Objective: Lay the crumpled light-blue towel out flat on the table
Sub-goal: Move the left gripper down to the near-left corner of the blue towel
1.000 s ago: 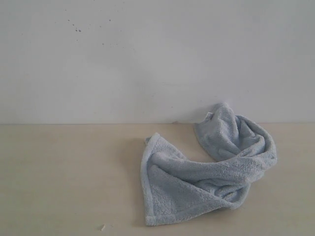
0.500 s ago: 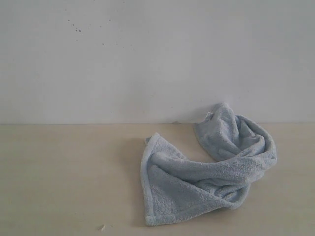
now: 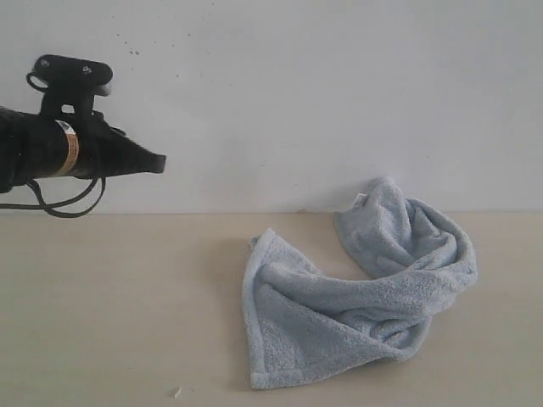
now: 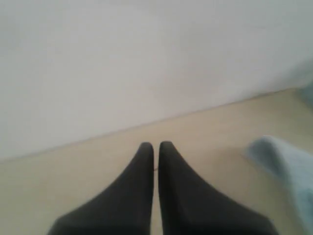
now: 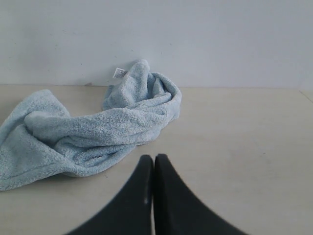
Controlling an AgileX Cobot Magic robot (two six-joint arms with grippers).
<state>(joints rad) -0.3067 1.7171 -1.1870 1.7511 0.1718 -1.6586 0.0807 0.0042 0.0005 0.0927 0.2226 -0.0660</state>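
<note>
The light-blue towel lies crumpled and twisted on the beige table, right of centre, its far end resting against the white wall with the small white tag showing there. My left gripper hangs shut, high above the table's left side and well left of the towel, empty. In the left wrist view its fingers are together and a blurred towel edge shows to one side. My right gripper is shut and empty over bare table, a short way from the towel. It does not show in the exterior view.
A white wall with a few dark specks stands along the table's far edge. A tiny white scrap lies on the table near the front, left of the towel.
The left arm has come into the exterior view from the left, high above the table. The towel has not moved.
</note>
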